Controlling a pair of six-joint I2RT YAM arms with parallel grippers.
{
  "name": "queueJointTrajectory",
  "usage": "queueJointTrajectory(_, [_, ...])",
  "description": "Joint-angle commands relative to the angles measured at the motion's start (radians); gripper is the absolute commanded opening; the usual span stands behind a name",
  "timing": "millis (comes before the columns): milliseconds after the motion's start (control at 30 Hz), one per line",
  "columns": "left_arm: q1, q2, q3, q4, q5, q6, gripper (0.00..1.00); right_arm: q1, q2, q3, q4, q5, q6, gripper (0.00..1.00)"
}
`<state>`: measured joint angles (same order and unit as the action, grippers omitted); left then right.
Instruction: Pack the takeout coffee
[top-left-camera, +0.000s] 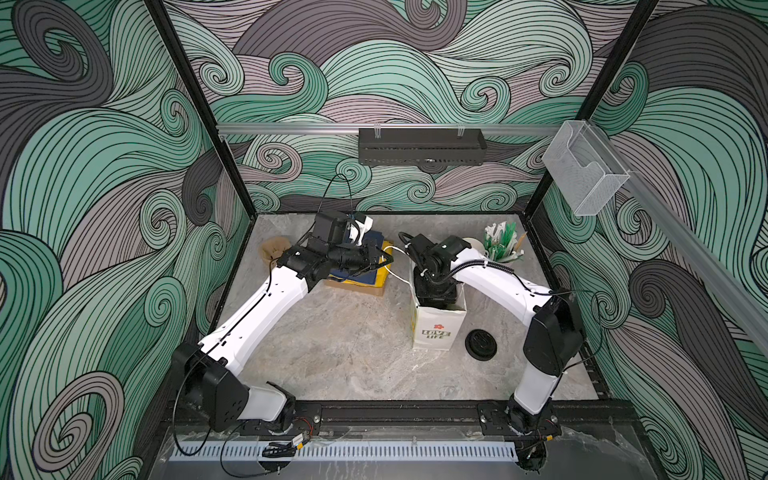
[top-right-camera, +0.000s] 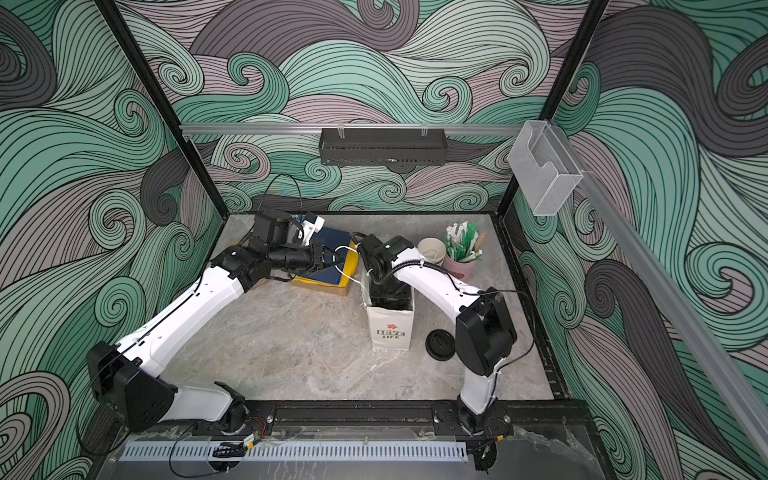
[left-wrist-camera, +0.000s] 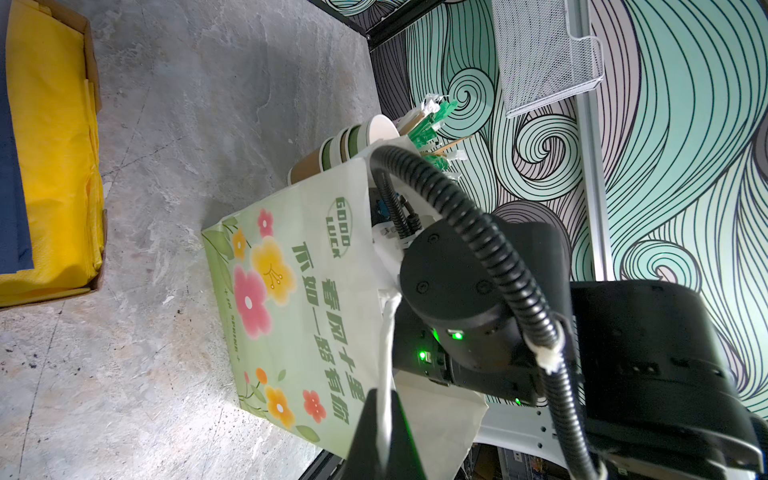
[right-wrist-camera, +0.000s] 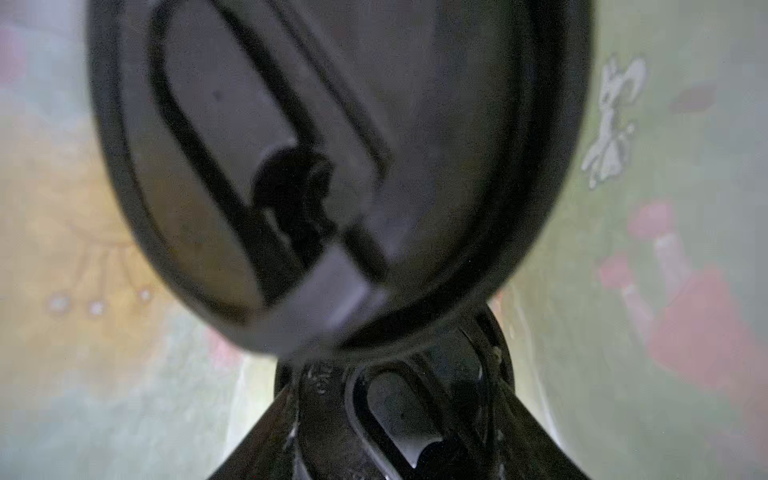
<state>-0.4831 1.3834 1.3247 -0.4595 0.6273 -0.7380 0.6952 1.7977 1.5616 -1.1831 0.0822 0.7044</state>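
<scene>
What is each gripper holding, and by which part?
Left gripper pinches the paper bag's white handle. Right gripper, down inside the bag, straddles a black-lidded cup; most likely it grips it.

White links (top-left-camera: 266, 307), black joints (top-left-camera: 552, 332), ribbed black cable (left-wrist-camera: 505, 270), seemingly zip-tied.
</scene>
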Motion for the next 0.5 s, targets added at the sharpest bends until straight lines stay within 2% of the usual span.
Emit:
queueJointTrajectory(0, [-0.005, -0.016, 0.018, -0.005, -0.012, 0.002, 0.00, 0.000, 0.021, -0.054, 0.017, -0.006, 0.015, 0.54])
queueJointTrajectory(467, [-0.005, -0.015, 0.019, -0.004, -0.012, 0.002, 0.00, 0.000, 0.049, -0.115, 0.029, -0.025, 0.017, 0.54])
